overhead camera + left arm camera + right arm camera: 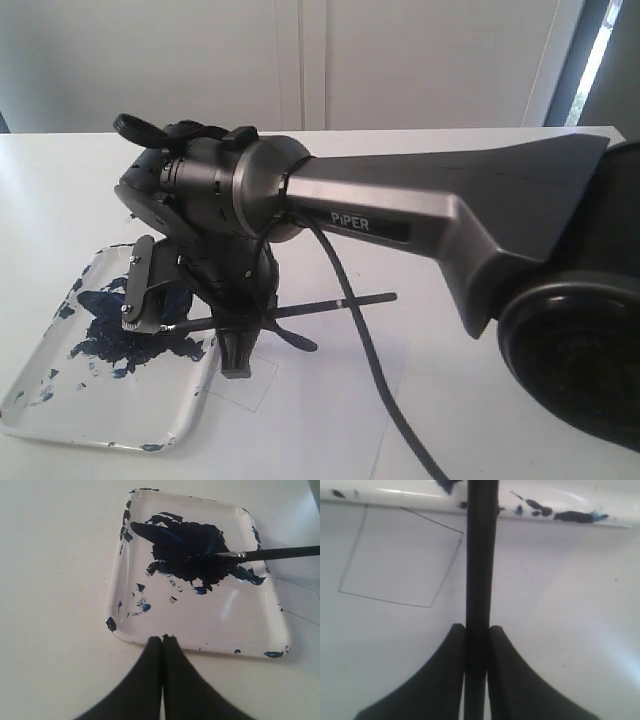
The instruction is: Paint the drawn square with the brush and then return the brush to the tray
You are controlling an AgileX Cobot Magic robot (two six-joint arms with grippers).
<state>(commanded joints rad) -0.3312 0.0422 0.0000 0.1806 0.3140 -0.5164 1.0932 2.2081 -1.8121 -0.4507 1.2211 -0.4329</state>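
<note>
The brush (340, 302) (280, 553) lies nearly level, its tip in the dark blue blotch inside the tray (100, 440) (200, 647). My right gripper (236, 330) (476, 627) is shut on the black shaft of the brush (481, 555), just outside the rim of the tray (395, 497). The drawn square (400, 560) (300, 600) (245, 385) lies beside the tray, right by this gripper, and its inside is white. My left gripper (162, 639) is shut with nothing in it and is held high above the table. It does not show in the exterior view.
A white paper sheet (330, 400) carries the square on the white table (60, 170). The right arm's grey link (420, 215) and its black cable (375, 370) cross over the paper. A dark base (580, 350) fills the right edge of the exterior view.
</note>
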